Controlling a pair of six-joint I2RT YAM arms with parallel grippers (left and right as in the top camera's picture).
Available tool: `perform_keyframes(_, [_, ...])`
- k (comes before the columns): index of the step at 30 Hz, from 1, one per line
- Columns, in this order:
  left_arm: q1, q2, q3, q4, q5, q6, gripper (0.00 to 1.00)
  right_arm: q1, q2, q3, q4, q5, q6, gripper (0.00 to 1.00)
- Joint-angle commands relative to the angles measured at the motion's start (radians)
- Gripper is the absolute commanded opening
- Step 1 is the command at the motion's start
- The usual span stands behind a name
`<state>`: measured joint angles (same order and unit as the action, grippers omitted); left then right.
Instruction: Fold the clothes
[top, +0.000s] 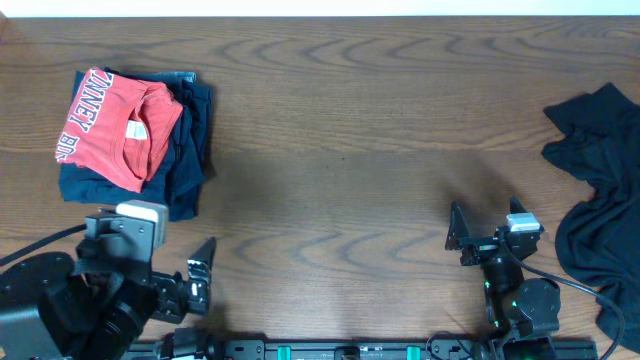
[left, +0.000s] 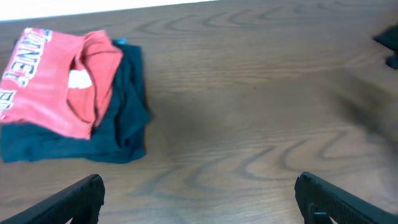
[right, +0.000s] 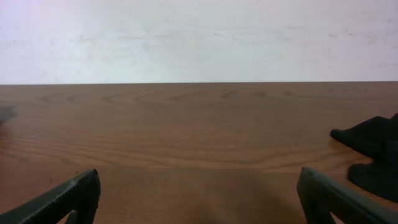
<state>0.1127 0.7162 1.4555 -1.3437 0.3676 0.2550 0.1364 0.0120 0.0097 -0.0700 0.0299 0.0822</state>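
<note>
Wide open and empty, the left gripper (left: 200, 190) sits near the folded coral-red T-shirt (top: 115, 125) atop a navy garment (top: 188, 150), the right gripper (right: 199, 186) beside a crumpled black garment (top: 600, 210).

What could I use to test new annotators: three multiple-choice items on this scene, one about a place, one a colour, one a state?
1. Where on the table does the black garment lie?
A. far right
B. middle
C. far left
2. What colour is the T-shirt folded on top of the navy garment?
A. white
B. coral-red
C. green
3. The left gripper and right gripper are:
A. both open, empty
B. both shut on cloth
C. one shut, one open
Answers: 1 A, it lies crumpled at the right edge; 2 B, its cloth is red with lettering; 3 A, each wrist view shows fingers wide apart over bare wood.
</note>
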Motion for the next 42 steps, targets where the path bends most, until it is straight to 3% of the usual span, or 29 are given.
perform_keyframes(1, [-0.024, 0.003, -0.005, 0.03, -0.047, 0.04, 0.98, -0.012, -0.006, -0.005, -0.001, -0.005, -0.016, 0.99])
perform_keyframes(5, [-0.036, -0.045, -0.092, 0.161, -0.043, 0.039, 0.98, -0.012, -0.006, -0.005, -0.001, -0.005, -0.016, 0.99])
perform_keyframes(11, [-0.081, -0.231, -0.378, 0.479, -0.044, 0.028, 0.98, -0.012, -0.006, -0.005, -0.001, -0.005, -0.016, 0.99])
perform_keyframes(20, [-0.095, -0.524, -0.813, 0.799, -0.044, -0.078, 0.98, -0.012, -0.006, -0.005, -0.001, -0.005, -0.016, 0.99])
perform_keyframes(30, [-0.1, -0.703, -1.197, 1.249, -0.044, -0.1, 0.98, -0.012, -0.006, -0.005, -0.001, -0.005, -0.016, 0.99])
perform_keyframes(40, [-0.106, -0.715, -1.45, 1.501, -0.043, -0.101, 0.98, -0.012, -0.006, -0.005, -0.001, -0.005, -0.016, 0.99])
perform_keyframes(42, [-0.109, -0.715, -1.452, 1.461, -0.04, -0.103, 0.98, -0.012, -0.006, -0.005, -0.001, -0.005, -0.016, 0.99])
